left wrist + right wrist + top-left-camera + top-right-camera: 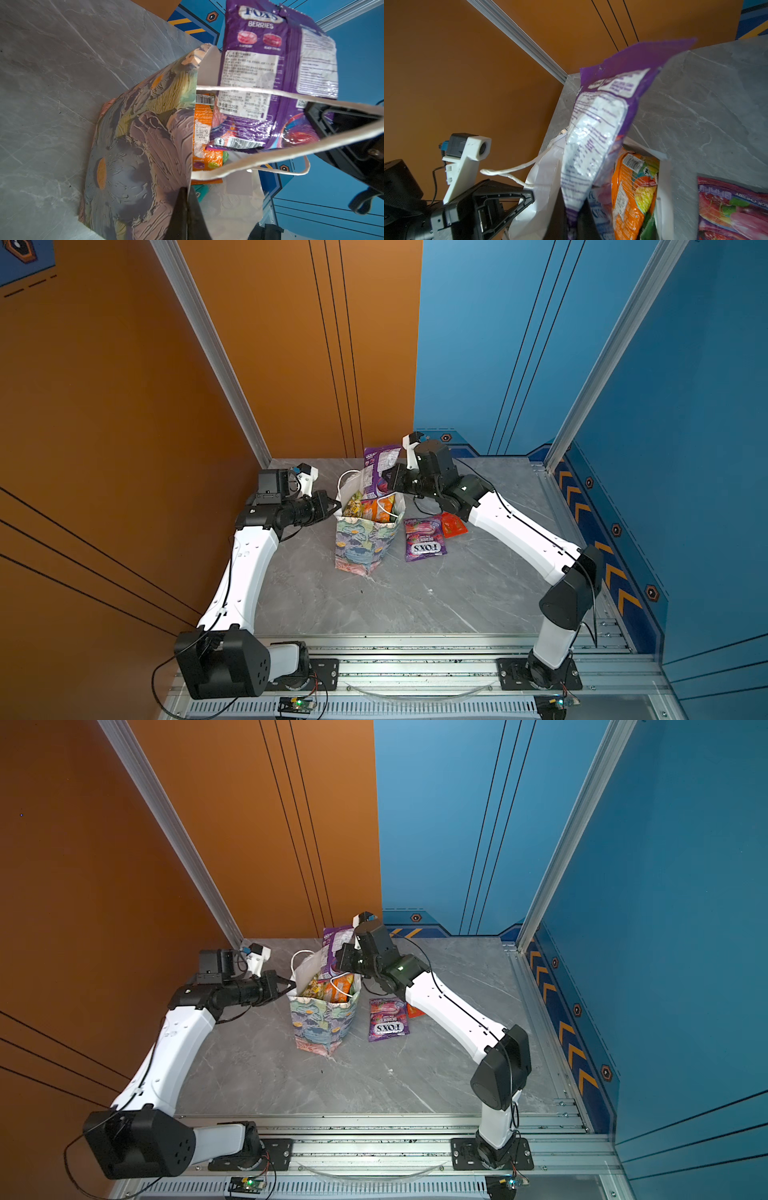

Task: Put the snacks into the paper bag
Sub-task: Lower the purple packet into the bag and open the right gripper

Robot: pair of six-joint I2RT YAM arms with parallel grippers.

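Flower-printed paper bag (365, 543), upright; purple crinkly FOX'S packet (375, 468) poised at its mouth.
Bag: thin paper, probably easily buckled; left end effector (336, 506) clamped on its rim; an orange packet (380, 508) and others stand inside. Held packet: likely light, slippery film, pinched at one edge by the right end effector (390, 481). A second purple packet (424, 539) and a red packet (453, 524) lie on the grey surface (415, 605).

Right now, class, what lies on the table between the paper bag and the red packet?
A purple FOX'S packet lies flat there, beside the red packet and apart from the paper bag, as both top views show.
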